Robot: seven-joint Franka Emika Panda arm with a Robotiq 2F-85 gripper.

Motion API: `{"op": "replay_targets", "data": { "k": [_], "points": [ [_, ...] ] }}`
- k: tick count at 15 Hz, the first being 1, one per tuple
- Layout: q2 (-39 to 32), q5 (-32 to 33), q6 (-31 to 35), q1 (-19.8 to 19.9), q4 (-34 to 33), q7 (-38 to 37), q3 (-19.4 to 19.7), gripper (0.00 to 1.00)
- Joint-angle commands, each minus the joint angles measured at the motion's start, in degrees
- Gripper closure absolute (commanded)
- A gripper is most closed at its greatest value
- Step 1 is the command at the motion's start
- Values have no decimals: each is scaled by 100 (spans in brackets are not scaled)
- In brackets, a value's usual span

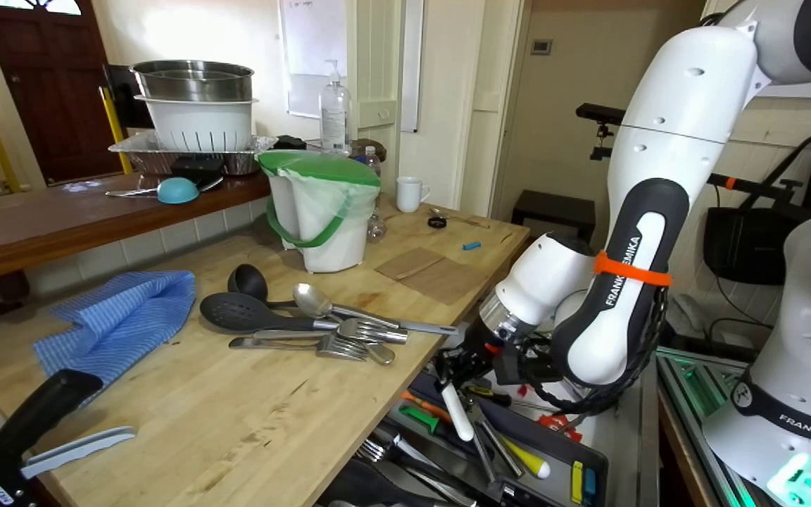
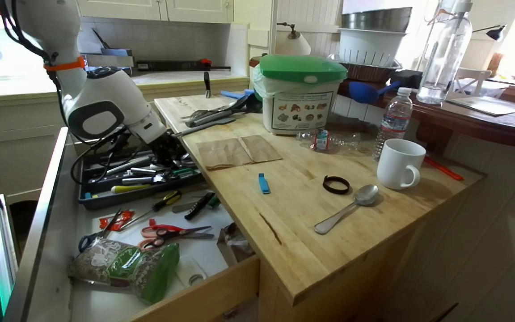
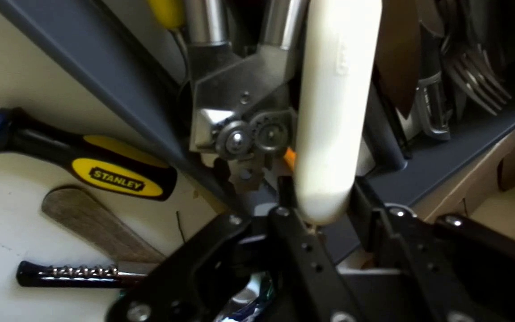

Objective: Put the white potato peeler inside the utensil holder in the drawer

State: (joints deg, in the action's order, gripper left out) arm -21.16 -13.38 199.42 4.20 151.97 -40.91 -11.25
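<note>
My gripper is shut on one end of the white potato peeler, which lies between both fingers in the wrist view. In an exterior view the peeler hangs tilted downward from the gripper, over the dark grey utensil holder. Whether it touches the things below cannot be told. In an exterior view the gripper is over the utensil holder, and the peeler cannot be made out among the tools. The pale-wood drawer is open.
A metal can opener lies beside the peeler in the holder. A Stanley screwdriver, scissors and a filled bag lie in the drawer. The countertop edge is close to the gripper. Ladles and forks lie on the countertop.
</note>
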Motion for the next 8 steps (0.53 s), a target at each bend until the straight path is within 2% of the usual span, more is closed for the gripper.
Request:
{"op": "replay_targets", "data": {
  "k": [1, 5, 8],
  "points": [
    [-97, -878, -199, -968, -185, 441, 706, 92],
    [-279, -1768, -478, -2353, -380, 969, 1770, 92],
    [-412, -1876, -1198, -3181, -626, 1214, 2471, 92]
  ]
}}
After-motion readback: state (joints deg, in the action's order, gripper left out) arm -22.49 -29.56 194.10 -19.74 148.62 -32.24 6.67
